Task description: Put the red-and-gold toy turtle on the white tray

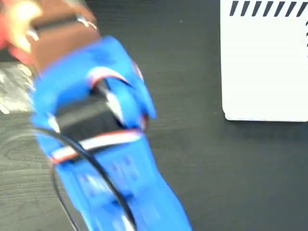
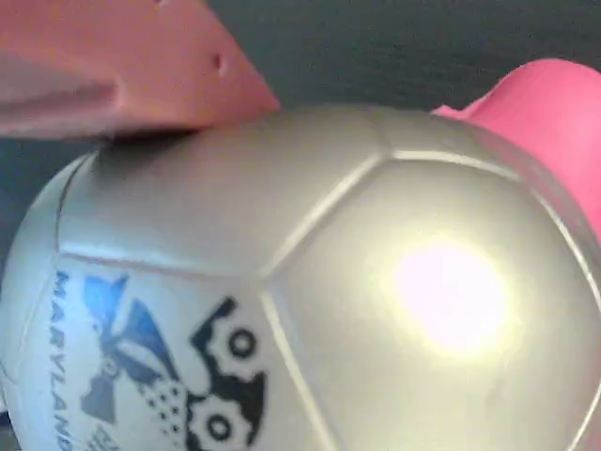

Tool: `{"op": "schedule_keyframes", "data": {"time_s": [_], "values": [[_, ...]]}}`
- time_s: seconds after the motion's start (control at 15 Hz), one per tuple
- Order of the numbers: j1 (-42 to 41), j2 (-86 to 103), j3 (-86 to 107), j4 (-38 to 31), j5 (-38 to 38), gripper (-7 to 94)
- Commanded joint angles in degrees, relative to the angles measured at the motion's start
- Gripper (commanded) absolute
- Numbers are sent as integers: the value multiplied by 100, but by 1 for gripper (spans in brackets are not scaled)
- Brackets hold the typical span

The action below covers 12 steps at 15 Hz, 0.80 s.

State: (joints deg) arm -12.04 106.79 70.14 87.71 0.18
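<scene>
In the wrist view, the red-and-gold toy turtle [image 2: 310, 282] fills nearly the whole frame, its shiny domed shell showing a dark printed logo at lower left and a red limb at the right edge. An orange finger [image 2: 122, 66] of the gripper presses on the shell's upper left; the second finger is out of sight, so a full grasp cannot be confirmed. In the fixed view, the blurred blue arm [image 1: 106, 159] rises from the near left of the dark table [image 1: 216, 168]. The white tray [image 1: 264, 67] lies far right, well apart.

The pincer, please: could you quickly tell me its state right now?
Pincer: one orange finger rests on the turtle's gold shell; whether it is closed cannot be told.
</scene>
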Motion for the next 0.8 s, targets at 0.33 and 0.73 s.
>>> {"op": "schedule_keyframes", "data": {"time_s": [0.33, 0.73], "values": [[914, 3990, 5273, -3252, -826, 0], [1178, 4931, 6144, -3059, -466, 0]]}}
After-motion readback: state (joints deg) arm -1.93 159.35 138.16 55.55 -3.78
